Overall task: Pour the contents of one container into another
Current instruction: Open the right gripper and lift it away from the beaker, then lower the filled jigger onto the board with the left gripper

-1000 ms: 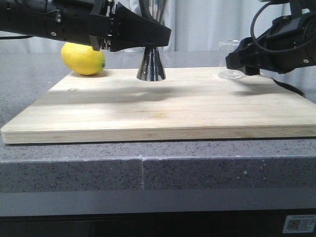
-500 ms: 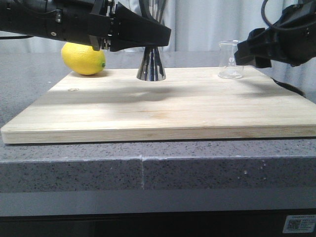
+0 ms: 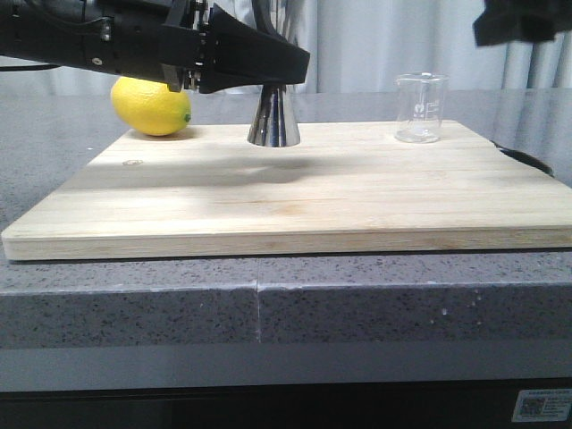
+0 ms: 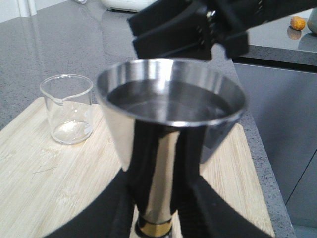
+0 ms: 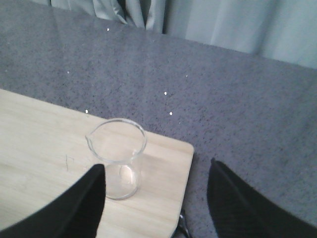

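The steel jigger is held up over the wooden board at the back middle. My left gripper is shut around its upper cone just above the gold band; in the left wrist view the fingers hug the jigger, whose cup shows a dark liquid surface. The clear glass beaker stands upright and looks empty at the board's back right corner. My right gripper hangs high above and to the right of it, open. The right wrist view shows the beaker by one finger.
A yellow lemon lies at the board's back left edge, behind my left arm. The board rests on a grey speckled counter. A dark cable lies off the board's right edge. Curtains hang behind.
My right gripper has risen up and away from the beaker, from beside it to the top right corner. The beaker stays on the board. The left arm and jigger have not moved.
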{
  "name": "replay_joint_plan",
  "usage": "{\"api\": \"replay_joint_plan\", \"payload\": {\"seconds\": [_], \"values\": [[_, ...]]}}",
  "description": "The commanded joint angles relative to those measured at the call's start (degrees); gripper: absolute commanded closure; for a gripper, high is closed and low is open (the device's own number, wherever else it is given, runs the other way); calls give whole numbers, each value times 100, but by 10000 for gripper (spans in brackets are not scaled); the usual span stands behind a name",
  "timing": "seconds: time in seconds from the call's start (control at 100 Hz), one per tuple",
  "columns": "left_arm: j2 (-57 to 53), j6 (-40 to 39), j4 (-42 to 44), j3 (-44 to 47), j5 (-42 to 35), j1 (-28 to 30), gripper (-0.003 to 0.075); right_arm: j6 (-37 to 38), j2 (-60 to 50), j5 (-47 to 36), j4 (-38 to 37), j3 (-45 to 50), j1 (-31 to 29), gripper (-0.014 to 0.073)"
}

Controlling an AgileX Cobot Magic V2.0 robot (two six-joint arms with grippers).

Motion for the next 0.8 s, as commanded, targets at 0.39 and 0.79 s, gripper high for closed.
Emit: {"api": "replay_joint_plan", "payload": {"seconds": [0.39, 0.79], "values": [[-296, 240, -661, -160, 315, -57, 554, -4, -1597, -20, 36, -117, -4, 187], [-296, 447, -758, -160, 453, 64, 554, -4, -1698, 310, 36, -117, -4, 187]]}}
